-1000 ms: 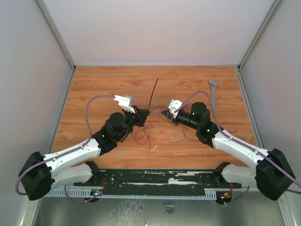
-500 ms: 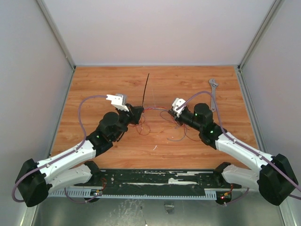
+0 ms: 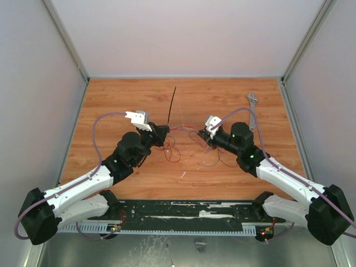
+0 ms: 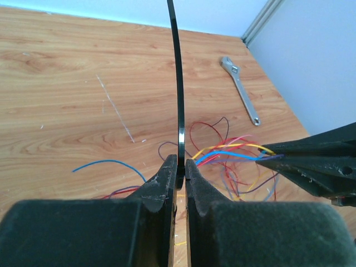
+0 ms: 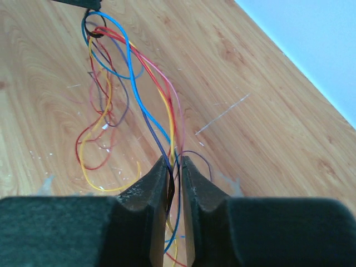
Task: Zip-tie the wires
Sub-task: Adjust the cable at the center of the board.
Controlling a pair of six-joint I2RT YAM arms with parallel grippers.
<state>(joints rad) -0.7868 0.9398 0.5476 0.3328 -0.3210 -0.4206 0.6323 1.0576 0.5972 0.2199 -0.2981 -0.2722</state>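
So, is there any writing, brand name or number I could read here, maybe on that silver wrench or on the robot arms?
No text can be read in any view.
On the silver metal adjustable wrench, any stamped marking is too small to read.
The black plastic zip tie, the thin coloured wires and the wooden table carry no lettering.
The left arm and right arm show no label.

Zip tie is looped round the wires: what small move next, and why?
Probably open the right end effector to let go of the wires, while the left keeps holding the zip tie: its loop sits loosely round the wires, which the right end effector grips taut.
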